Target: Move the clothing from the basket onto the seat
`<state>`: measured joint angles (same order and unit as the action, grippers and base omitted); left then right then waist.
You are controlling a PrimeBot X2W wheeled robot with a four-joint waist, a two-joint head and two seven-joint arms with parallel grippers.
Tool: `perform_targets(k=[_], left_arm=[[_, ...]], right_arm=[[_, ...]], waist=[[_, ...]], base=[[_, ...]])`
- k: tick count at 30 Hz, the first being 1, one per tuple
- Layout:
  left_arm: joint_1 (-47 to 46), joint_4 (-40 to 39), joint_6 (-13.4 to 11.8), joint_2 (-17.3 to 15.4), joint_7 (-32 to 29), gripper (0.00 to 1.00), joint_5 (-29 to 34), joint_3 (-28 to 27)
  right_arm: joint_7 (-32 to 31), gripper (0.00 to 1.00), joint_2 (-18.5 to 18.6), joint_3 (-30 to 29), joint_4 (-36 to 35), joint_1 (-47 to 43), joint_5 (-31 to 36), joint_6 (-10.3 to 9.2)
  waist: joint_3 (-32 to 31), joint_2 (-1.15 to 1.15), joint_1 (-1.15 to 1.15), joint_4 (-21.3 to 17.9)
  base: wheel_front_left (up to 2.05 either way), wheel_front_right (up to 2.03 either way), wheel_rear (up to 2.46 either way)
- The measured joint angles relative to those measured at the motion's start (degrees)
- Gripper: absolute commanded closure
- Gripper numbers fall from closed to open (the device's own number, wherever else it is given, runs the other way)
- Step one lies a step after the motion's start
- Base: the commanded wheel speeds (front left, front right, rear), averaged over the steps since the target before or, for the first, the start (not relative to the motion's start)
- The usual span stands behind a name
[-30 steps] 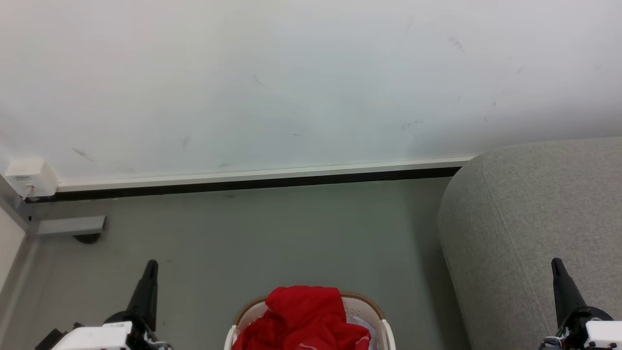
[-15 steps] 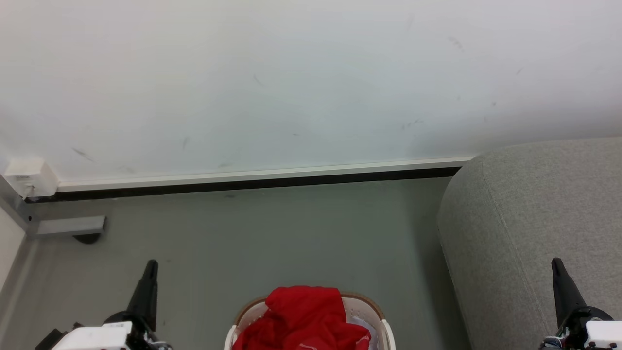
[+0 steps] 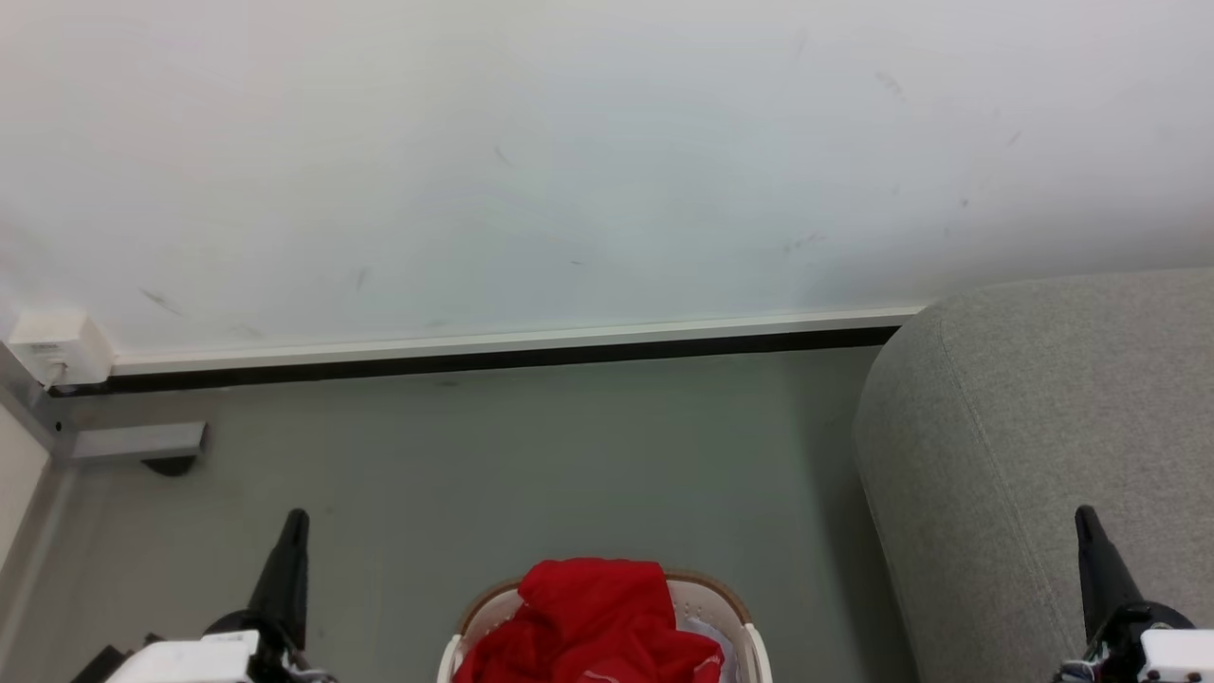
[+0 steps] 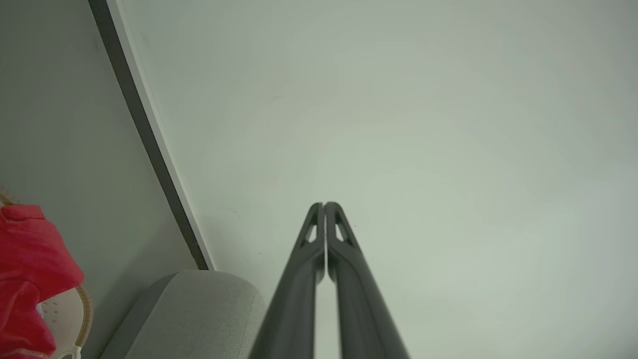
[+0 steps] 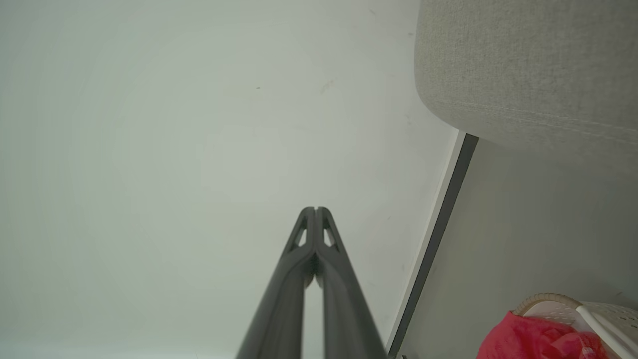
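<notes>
Head view: clothing (image 3: 593, 621) = bright red heap at bottom centre, sitting in the basket (image 3: 707, 593) and piled above its rim. White stitched hem shows along the heap's lower edge, w/ a bit of white fabric just beside it on the R. Basket is cream-white plastic w/ small round holes and a brown rim band; it stands on the grey floor (image 3: 569, 455). Seat (image 3: 1024, 427), big grey woven upholstery w/ rounded edge and seam line, is to the R of the basket, near but apart, w/ a strip of floor between.

Left gripper (image 3: 296, 520) is at lower L, over the floor, L of the basket and well apart from it. Its fingers point up the view, pressed together. Left wrist view confirms: both dark fingers meet at the tips against the pale wall, w/ the red heap and basket rim at that view's lower L edge and the seat corner next to them.

Right gripper (image 3: 1084, 514) is at lower R, in front of the seat's side, fingers likewise together. Right wrist view: tips touching, seat at upper R, basket and clothing at lower R corner.

Further out: pale wall (image 3: 569, 142) w/ faint scuffs, and a white skirting strip (image 3: 512, 334) over a black band along its foot. Small white box (image 3: 57, 343) is on the wall at far L; its label is too small to read. Grey bracket (image 3: 137, 439) sits just below it.
</notes>
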<state>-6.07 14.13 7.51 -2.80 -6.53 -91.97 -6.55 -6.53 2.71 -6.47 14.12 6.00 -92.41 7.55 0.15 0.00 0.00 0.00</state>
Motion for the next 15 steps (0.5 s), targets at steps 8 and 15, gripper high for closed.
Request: perform_targets(k=[8,15], left_arm=[[1.41,1.40,-0.05,0.38,1.52,0.00,0.23,1.64],[1.40,1.37,-0.11,0.37,3.58,0.00,3.27,3.00]], right_arm=[[1.44,0.00,-0.67,0.71,1.10,-1.62,0.36,0.00],[3.35,0.00,-0.52,1.16,0.26,-1.72,7.27,0.00]], waist=[[0.01,0.00,0.00,0.01],[0.07,0.00,0.00,-0.06]], base=[[0.00,0.00,0.00],[0.00,0.00,0.00]])
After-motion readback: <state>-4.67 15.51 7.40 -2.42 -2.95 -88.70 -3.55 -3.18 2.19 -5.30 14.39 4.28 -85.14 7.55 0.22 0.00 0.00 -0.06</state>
